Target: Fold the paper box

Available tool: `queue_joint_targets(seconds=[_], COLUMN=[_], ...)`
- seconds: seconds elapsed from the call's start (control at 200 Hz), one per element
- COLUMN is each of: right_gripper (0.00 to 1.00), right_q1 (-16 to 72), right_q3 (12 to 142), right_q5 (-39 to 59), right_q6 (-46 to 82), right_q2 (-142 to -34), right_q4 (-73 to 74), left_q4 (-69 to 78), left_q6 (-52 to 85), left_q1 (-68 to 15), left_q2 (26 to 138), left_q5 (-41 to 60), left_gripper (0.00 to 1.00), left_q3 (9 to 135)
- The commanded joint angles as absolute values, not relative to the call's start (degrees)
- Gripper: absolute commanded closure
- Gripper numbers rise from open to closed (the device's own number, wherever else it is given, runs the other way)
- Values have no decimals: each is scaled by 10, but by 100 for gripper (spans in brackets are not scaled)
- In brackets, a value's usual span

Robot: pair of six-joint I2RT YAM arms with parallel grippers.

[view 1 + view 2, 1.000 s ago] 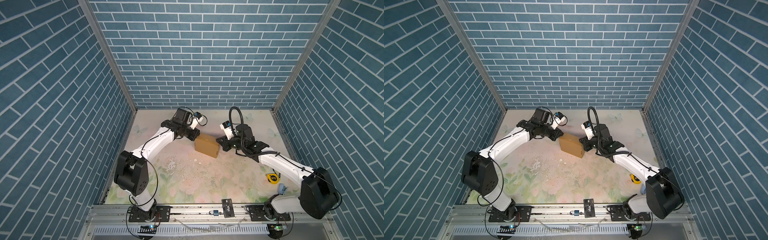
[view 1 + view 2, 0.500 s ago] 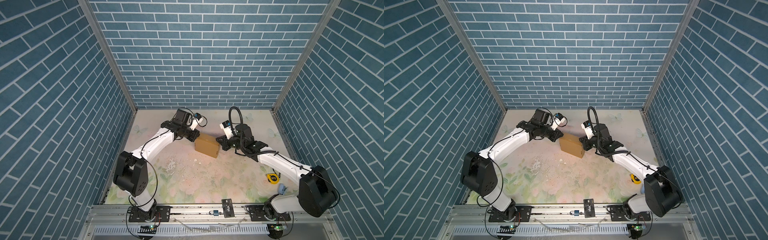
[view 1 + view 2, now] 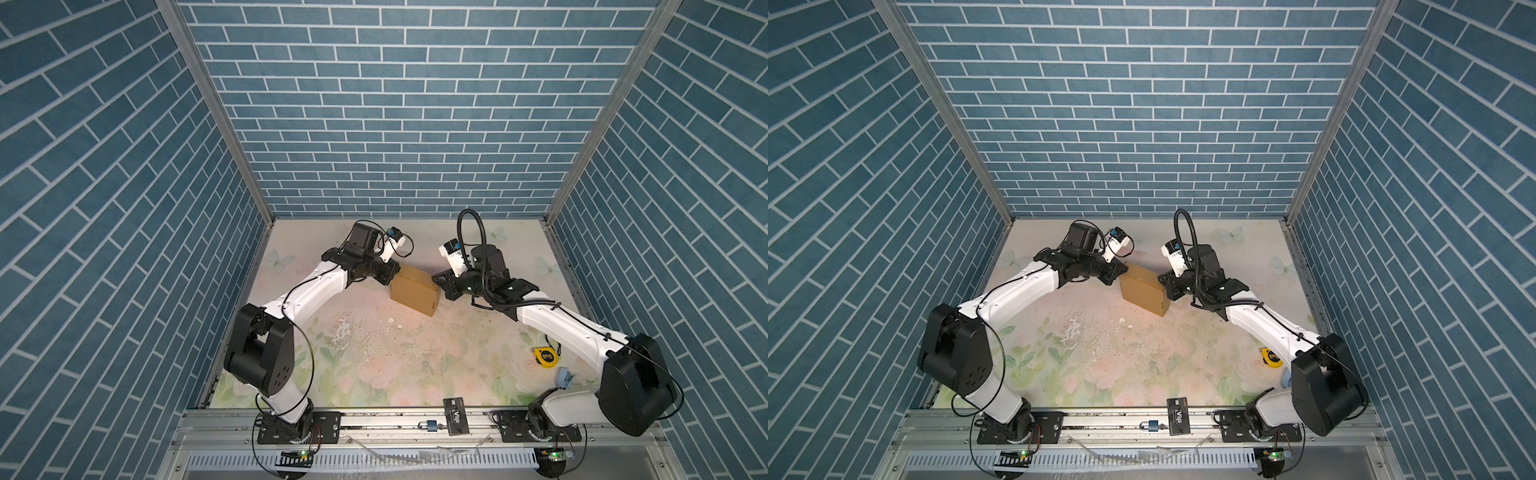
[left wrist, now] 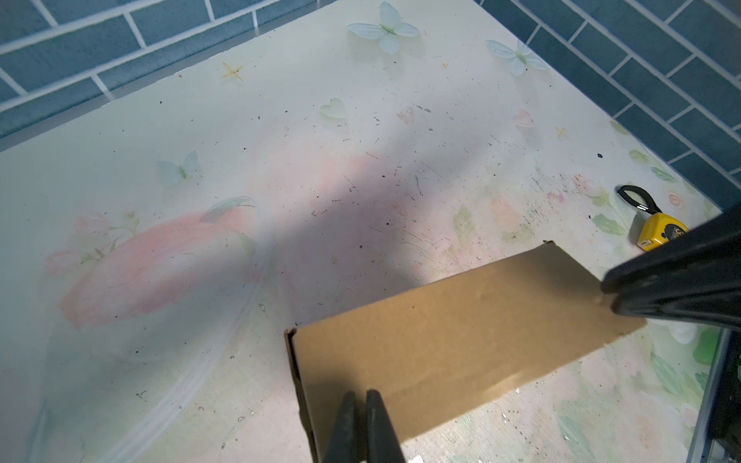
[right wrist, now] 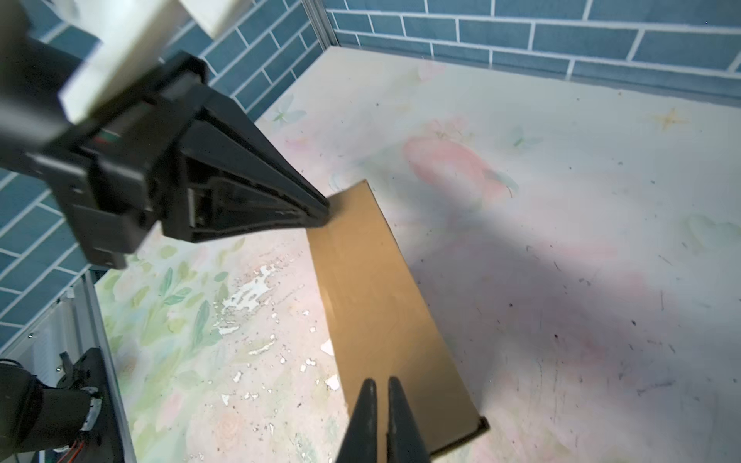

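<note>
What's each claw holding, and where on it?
Nothing gripped, as far as the views show. Left claw and right claw are both shut, their tips against opposite ends of the paper box.

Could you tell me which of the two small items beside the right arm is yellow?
The tape measure; the clip-like item just in front of it is pale blue.

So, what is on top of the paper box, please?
Nothing lies on the paper box; the left end effector and right end effector, both shut, meet its opposite ends. Spots under their tips are covered.
</note>
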State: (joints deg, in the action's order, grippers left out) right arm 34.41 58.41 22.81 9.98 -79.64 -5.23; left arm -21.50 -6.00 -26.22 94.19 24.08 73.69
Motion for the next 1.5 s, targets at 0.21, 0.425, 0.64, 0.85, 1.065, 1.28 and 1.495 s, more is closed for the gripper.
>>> queue_joint_targets(seconds=[0.21,0.425,0.64,0.85,1.065,1.28,1.495], right_gripper=[91,91,91,91,91,91,91], right_q1=[350,347,347,342,335,323,316], right_q3=[542,569,637,560,499,500,500], right_q5=[260,264,280,269,256,259,267], right_q6=[89,72,55,63,71,54,54], right_q2=[-820,-824,-822,-833,-856,-843,-840], right_q4=[-39,-63,-99,-63,-32,-48,-48], left_q4=[-278,-272,-268,-262,-287,-341,-342], left_q6=[-63,-55,-58,-58,-50,-62,-77], left_q1=[-268,-267,-268,-268,-268,-265,-259], left_q2=[956,952,949,946,952,940,943], left_q5=[223,232,232,232,240,232,215], left_gripper=[90,90,90,89,90,89,90], left_q3=[721,709,708,703,743,805,813])
